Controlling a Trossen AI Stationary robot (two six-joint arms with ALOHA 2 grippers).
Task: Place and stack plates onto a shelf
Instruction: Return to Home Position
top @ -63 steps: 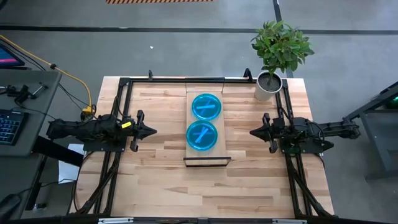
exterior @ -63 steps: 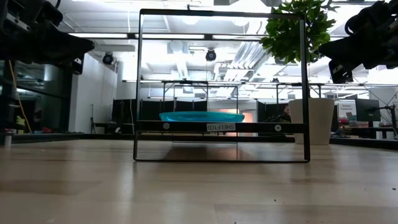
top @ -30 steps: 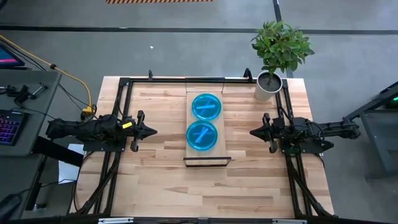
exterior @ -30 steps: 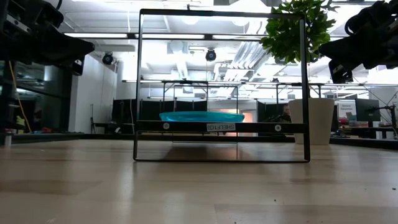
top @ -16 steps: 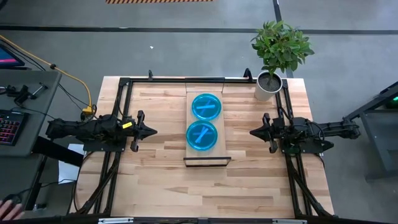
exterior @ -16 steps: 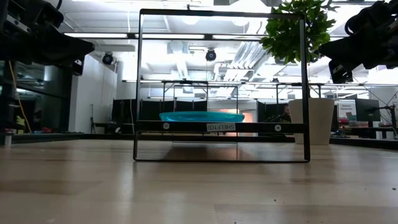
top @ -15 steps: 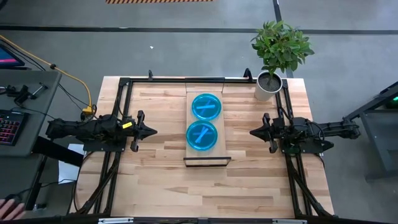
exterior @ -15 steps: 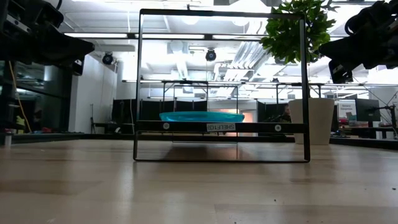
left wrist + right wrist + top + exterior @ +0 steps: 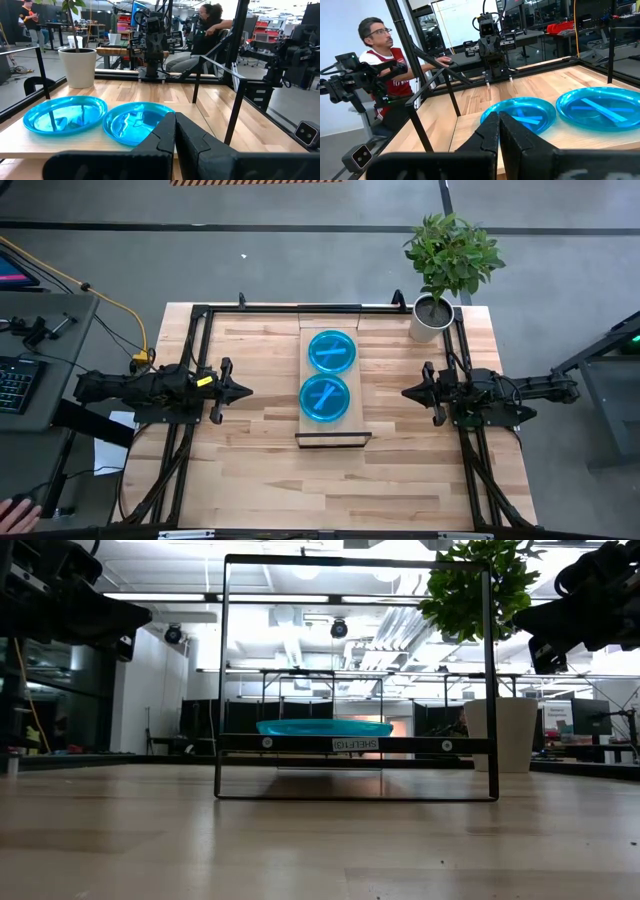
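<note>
Two stacks of cyan-blue plates lie flat on the shelf (image 9: 333, 425), a light-wood board with black frame ends in the table's middle: a far stack (image 9: 332, 351) and a near stack (image 9: 325, 398). The low view shows the plates' rim (image 9: 324, 727) above the shelf's front bar. The left wrist view shows both stacks (image 9: 65, 114) (image 9: 137, 121), and so does the right wrist view (image 9: 518, 114) (image 9: 600, 107). My left gripper (image 9: 245, 391) is shut, hovering left of the shelf. My right gripper (image 9: 407, 392) is shut, hovering right of it. Neither touches anything.
A potted plant (image 9: 445, 270) stands at the table's far right corner. A black frame (image 9: 330, 308) runs round the table's edges. Bare tabletop lies between each gripper and the shelf. People sit beyond the table in both wrist views; a hand (image 9: 12, 508) shows at bottom left.
</note>
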